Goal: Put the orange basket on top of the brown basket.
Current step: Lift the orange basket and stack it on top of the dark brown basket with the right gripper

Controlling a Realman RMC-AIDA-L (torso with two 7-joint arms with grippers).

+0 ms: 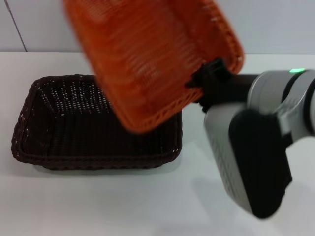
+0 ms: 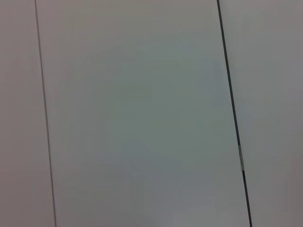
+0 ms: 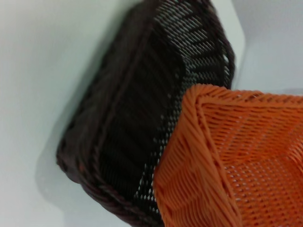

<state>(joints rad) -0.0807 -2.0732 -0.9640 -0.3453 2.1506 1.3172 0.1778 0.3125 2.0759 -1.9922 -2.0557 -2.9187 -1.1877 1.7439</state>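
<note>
The white surface [image 1: 98,201] carries the brown basket [image 1: 64,123], which sits flat on the robot's left half of the scene, its long axis running left to right across the head view, mouth open upward

The orange basket [image 1: 147,59] is in the air, tilted steeply with its open side turned toward the camera, and overlaps the brown one's right end in the head view; its lowest corner hangs over that end. In the right wrist view the orange basket [image 3: 232,161] is in front of the brown basket [image 3: 142,123], with no clear contact visible between them

The right hand [image 1: 209,73] is clamped on the orange basket's rim at its right edge, the arm coming in from the right. So the target lies to the left of and below this hand, and the carried basket's length is skewed against the brown one's. As I judge it, the coming move needs a leftward shift, a levelling of the tilt and a turn to line up the two long axes before lowering

The left hand is out of sight; its wrist camera faces only a plain panelled wall [image 2: 142,118]
</note>
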